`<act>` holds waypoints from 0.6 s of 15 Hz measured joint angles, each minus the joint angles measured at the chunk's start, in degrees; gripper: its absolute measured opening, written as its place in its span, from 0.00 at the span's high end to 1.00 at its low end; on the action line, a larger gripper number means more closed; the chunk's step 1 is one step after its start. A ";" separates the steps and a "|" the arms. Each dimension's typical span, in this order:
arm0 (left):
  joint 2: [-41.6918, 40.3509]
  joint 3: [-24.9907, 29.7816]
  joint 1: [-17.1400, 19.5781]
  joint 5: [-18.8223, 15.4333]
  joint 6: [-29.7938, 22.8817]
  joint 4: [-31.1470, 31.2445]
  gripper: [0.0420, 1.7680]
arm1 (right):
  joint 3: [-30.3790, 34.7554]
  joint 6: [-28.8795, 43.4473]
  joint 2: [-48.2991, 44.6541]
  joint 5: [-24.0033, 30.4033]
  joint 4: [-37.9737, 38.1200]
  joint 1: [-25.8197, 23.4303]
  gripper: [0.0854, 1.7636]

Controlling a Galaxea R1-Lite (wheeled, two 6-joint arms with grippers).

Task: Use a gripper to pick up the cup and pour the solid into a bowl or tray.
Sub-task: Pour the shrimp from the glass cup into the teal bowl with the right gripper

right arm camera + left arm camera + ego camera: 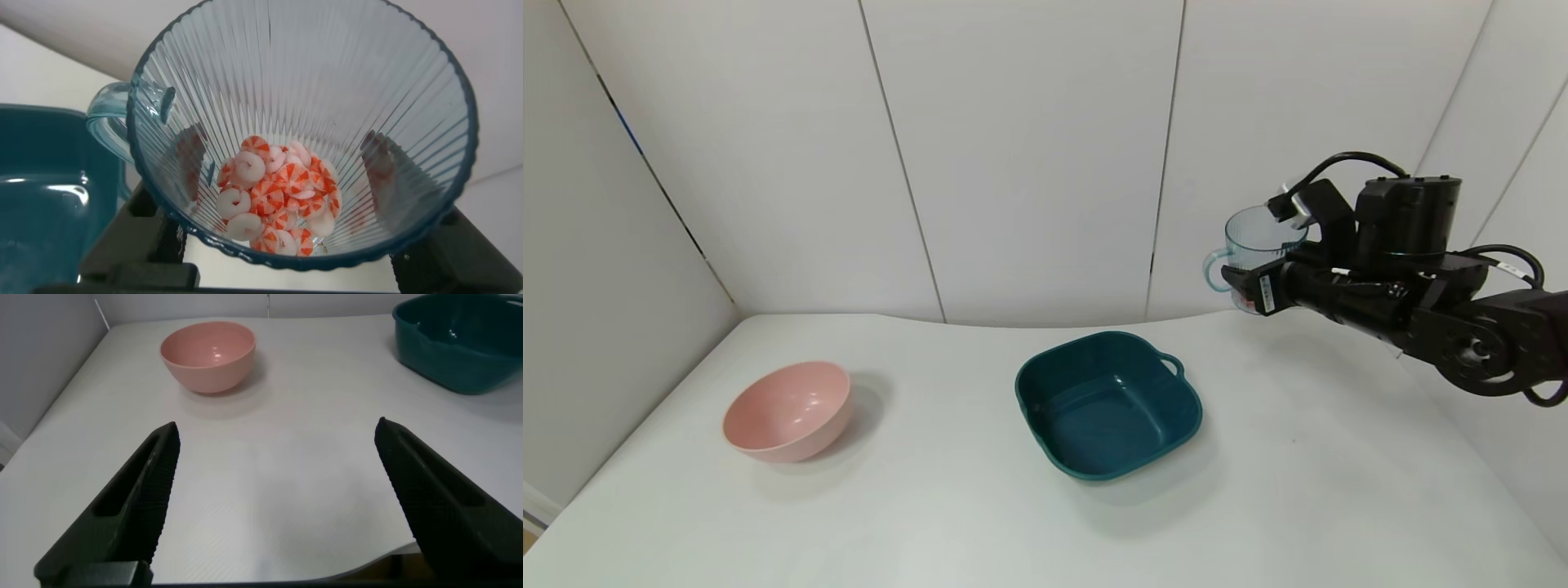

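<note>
My right gripper (1245, 286) is shut on the translucent light-blue cup (1254, 245) and holds it upright in the air above the table's far right, beyond and to the right of the dark teal dish (1107, 404). The cup's loop handle points toward the dish. In the right wrist view the cup (302, 98) fills the frame, with several orange-red and white round pieces (278, 204) heaped at its bottom; the teal dish (41, 196) shows beside it. The dish is empty. My left gripper (278, 457) is open and empty, low over the table's near edge.
A round pink bowl (788, 411) stands on the white table at the left, also in the left wrist view (208, 355). White wall panels close the back and both sides. The table's near edge (392, 559) shows under my left gripper.
</note>
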 joint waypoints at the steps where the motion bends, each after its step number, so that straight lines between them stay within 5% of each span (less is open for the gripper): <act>1: 0.00 0.00 0.00 0.00 0.00 0.02 0.03 | -0.74 -1.13 -0.09 -1.40 1.72 1.34 0.25; 9: 0.00 0.00 0.00 0.00 0.02 0.02 0.03 | -7.08 -5.96 1.84 -15.03 14.75 11.57 0.25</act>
